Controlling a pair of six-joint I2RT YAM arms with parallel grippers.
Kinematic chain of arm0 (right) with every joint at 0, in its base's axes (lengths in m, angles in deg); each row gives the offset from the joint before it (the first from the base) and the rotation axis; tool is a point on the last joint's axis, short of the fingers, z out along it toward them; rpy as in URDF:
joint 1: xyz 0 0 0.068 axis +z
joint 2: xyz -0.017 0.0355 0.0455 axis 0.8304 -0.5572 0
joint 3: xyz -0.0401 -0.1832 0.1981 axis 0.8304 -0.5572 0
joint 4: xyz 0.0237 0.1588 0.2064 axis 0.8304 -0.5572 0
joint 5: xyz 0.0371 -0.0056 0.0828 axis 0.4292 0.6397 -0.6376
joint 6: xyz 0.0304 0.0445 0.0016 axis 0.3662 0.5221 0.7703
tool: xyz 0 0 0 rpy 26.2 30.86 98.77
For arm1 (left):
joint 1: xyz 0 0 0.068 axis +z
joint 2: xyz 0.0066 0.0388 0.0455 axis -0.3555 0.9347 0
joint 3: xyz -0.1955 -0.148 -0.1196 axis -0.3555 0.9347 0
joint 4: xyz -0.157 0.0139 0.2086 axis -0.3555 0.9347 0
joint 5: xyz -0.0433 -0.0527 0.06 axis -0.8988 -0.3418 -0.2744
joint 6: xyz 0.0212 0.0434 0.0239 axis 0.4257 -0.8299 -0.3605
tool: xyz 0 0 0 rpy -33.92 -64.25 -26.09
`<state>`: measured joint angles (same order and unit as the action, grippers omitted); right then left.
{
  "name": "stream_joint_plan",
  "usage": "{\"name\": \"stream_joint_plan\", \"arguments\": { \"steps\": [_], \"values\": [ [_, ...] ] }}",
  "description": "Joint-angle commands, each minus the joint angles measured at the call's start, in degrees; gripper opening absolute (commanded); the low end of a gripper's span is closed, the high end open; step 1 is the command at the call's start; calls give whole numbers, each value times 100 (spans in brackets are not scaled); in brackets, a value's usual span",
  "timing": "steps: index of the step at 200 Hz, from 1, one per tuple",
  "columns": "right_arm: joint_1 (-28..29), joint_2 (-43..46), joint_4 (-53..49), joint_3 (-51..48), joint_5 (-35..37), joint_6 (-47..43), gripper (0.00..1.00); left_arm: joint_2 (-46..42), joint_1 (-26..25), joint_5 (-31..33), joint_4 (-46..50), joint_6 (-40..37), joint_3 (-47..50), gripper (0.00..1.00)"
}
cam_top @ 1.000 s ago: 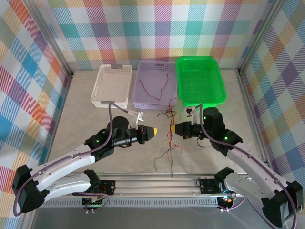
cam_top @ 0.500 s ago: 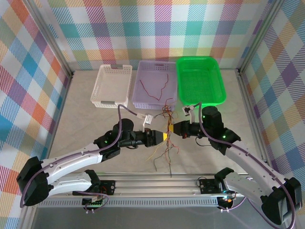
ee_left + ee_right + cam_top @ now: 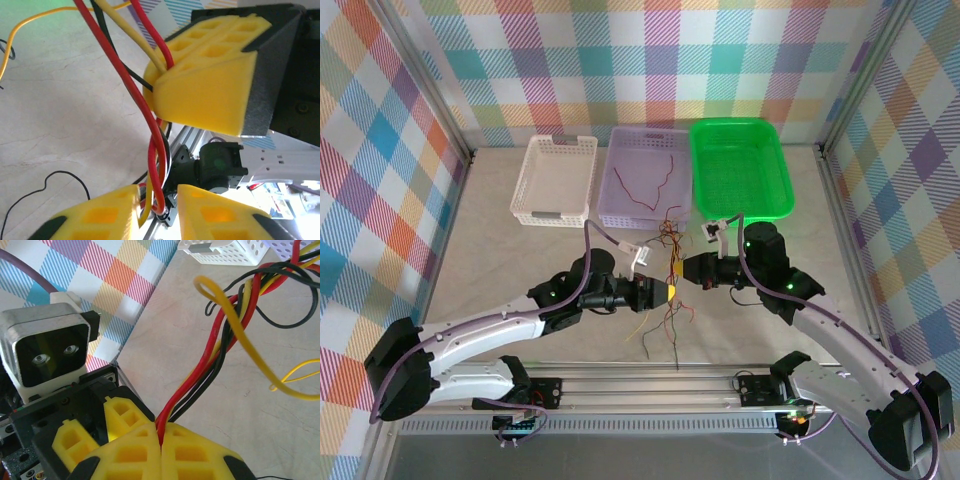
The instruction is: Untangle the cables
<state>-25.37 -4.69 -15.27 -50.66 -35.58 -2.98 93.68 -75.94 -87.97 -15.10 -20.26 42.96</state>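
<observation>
Two grippers meet tip to tip in the top external view. The left gripper (image 3: 666, 291) lies just beside the right gripper (image 3: 683, 270); a second ago it was a little farther to the left. The right arm holds the same pose. The cables (image 3: 670, 318) hang from the right gripper's tips and spread over the table (image 3: 520, 260) toward the arm bases. Beyond both grippers stand a white basket (image 3: 555, 180), a purple basket (image 3: 620, 215) holding one dark red wire (image 3: 662, 180), and a green basket (image 3: 740, 165).

Left wrist view: the left gripper (image 3: 159, 191) stands narrowly parted. Red, yellow and black cables (image 3: 156, 165) run through the gap; whether the pads touch them cannot be determined. The right gripper's fingers (image 3: 210, 90) sit just ahead, and the wires enter at their tip.

Right wrist view: the right gripper (image 3: 161, 434) is closed, clamping the cables (image 3: 220, 335) at its tips. Both fingers of the left gripper (image 3: 120, 415) sit just beside it.
</observation>
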Motion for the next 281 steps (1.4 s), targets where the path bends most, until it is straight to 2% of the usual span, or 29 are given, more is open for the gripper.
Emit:
{"name": "stream_joint_plan", "arguments": {
  "steps": [1, 13, 33, 64, 97, 122, 233, 281],
  "values": [
    [-9, 14, 312, 99, -226, 73, 0, 122, -54, 100, 56, -136, -277, 20],
    [-9, 7, 330, 104, -274, 88, 0, 162, -53, 151, 113, -153, -334, 16],
    [-9, -3, 344, 83, -325, 87, 0, 180, -57, 326, 201, -195, -377, 0],
    [-9, -3, 220, 44, -253, 39, 0, 73, -53, 722, 264, -220, -354, 0],
    [-9, 32, 189, 26, -202, 16, 26, 65, -57, 962, 197, -139, -365, 0],
    [-9, 8, 342, 8, -349, 71, 37, 160, -53, 874, 50, -91, -435, 0],
    [-10, -264, 376, -109, -233, 47, 34, -182, -52, 821, 127, -132, -316, 0],
    [9, -421, 771, -188, -384, 271, 16, -228, -53, 788, 146, -111, -349, 0]
  ]
}}
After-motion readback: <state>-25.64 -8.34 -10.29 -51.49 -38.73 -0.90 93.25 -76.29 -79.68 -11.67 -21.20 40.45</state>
